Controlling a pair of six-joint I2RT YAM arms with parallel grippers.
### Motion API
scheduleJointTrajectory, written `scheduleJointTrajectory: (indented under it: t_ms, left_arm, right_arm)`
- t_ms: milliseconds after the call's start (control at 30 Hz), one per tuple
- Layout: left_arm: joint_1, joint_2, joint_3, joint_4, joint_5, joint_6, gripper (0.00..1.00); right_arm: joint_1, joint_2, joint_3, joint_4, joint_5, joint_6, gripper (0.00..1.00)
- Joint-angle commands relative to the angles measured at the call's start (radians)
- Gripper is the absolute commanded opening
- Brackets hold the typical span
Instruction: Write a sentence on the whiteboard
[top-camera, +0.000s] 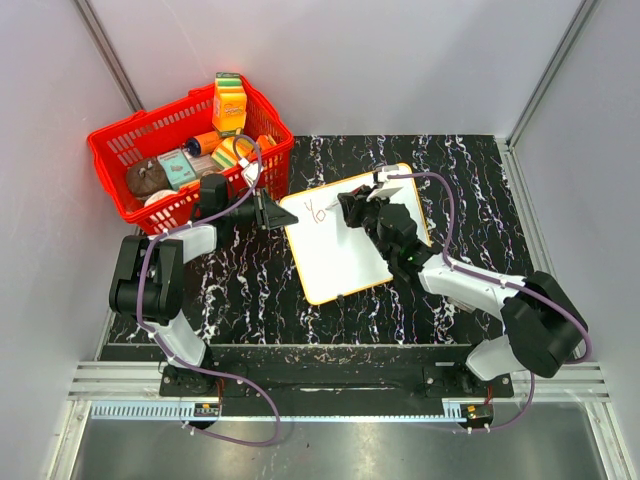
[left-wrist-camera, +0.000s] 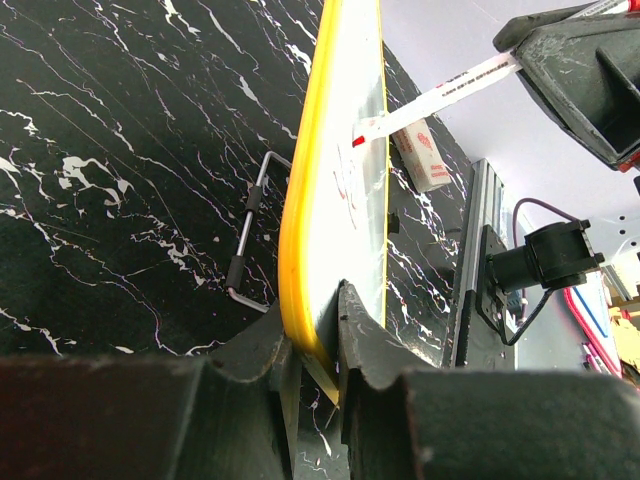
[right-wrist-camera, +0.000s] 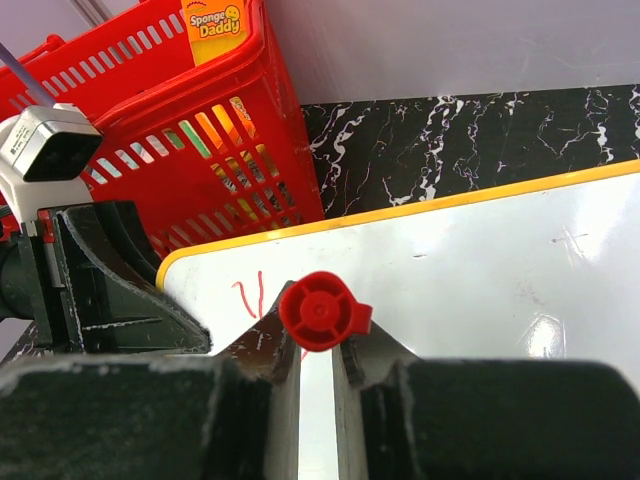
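The left gripper (left-wrist-camera: 318, 345) has its jaws nearly closed, pinching the yellow rim of the whiteboard (top-camera: 345, 255) at the board's left corner, one finger on each face. The right gripper (right-wrist-camera: 318, 345) is pressed tight around a marker (right-wrist-camera: 318, 312), whose round red end sits between the fingers. From the left wrist view the marker's white barrel slants down to the board, and its red tip meets the white surface.

The two grippers face each other across the board's upper left part, close but apart. Behind the left gripper stands a red basket (top-camera: 190, 150), packed with groceries, an orange carton (top-camera: 229, 103) upright at its back. A bent wire handle (left-wrist-camera: 250, 235) with black sleeves lies on the black marbled table (top-camera: 250, 290) just beside the board's rim. A small white box (left-wrist-camera: 420, 158) with red print rests on the table beyond the board.

The whiteboard sits in the middle of the table, turned askew, with its surface glossy and mostly blank. Of the sentence (top-camera: 320, 210), a few thin red strokes show near the upper left corner, reading roughly "Yo", right by the marker.
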Motion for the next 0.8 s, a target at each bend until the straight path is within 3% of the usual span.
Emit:
scheduleJointTrajectory:
  t_ms: [0, 767]
  left_arm:
    - [-0.045, 0.043, -0.019, -0.057, -0.040, 0.206, 0.00]
    - [-0.046, 0.043, -0.016, -0.058, -0.040, 0.207, 0.00]
  right_arm:
    - [-0.008, -0.016, 0.008, 0.012, 0.004, 0.009, 0.00]
    - [-0.006, -0.074, -0.056, -0.051, 0.002, 0.023, 0.00]
